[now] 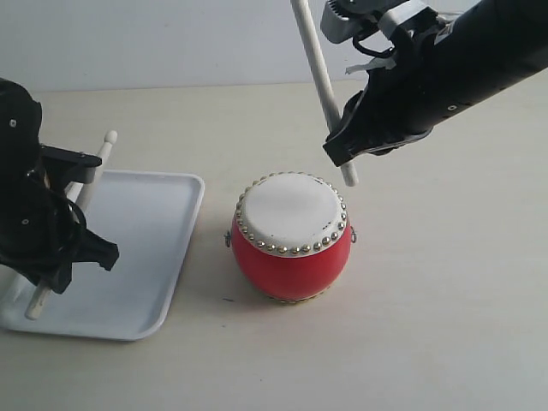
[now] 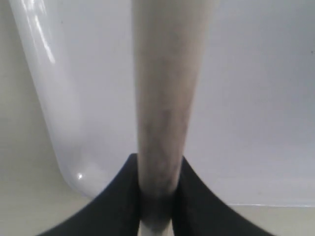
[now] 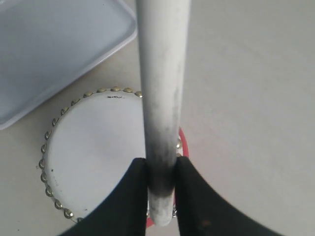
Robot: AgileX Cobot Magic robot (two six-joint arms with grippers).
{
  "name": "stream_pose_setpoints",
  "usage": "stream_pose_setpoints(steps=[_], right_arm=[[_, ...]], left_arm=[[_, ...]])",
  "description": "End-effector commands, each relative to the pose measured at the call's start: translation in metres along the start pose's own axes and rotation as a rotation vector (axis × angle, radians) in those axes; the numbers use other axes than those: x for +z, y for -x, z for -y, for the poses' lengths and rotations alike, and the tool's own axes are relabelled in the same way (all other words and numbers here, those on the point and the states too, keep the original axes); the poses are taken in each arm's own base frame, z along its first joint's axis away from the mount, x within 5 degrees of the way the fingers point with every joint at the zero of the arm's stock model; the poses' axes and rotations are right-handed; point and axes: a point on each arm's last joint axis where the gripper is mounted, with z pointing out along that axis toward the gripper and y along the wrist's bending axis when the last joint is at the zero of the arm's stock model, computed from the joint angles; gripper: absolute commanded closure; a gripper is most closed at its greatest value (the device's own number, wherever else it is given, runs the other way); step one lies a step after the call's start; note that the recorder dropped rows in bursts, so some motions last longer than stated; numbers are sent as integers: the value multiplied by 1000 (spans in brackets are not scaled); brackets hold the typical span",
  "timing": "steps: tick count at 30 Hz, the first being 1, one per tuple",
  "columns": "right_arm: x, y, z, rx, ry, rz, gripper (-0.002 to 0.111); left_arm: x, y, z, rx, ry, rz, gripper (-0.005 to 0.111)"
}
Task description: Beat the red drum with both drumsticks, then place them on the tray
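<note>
Exterior view gives you the layout: the red drum sits mid-table, just right of the tray and not touching it. Your left gripper is clamped on one drumstick, which slants low over the tray's left part. Its rounded tip points past the far rim and its butt sits down by the near-left rim; you cannot tell whether it rests on the tray. Your right gripper pinches the other drumstick, held steep, with its lower end just beyond the drum's far-right edge and clear of its top.

By the look of it, the left arm is at the put-down step while the right is by the drum. Next, lower the left until its stick lies flat inside the rim, then part the jaws. The right must carry its stick across to the tray without clipping the drum and lay it beside the first.
</note>
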Motion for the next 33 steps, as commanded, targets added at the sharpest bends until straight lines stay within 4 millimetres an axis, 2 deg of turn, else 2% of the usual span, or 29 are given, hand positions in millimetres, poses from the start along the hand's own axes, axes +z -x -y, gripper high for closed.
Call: stream_pose_setpoints(steps=[1,7,25,33], right_arm=[[0,-1,-2,-6,13,-10,108],[0,-1,-2,-4,14,-9,108],[0,-1,-2,-4,14,-9,108],[0,-1,-2,-4,14,-9,108]], left_arm=[[1,-1,-5,-35,36,34,107],[1,5,-4,-37,21,98,107],[0,9,-5,-23,30,149,107],[8,3,-5,-39,39,144,107]])
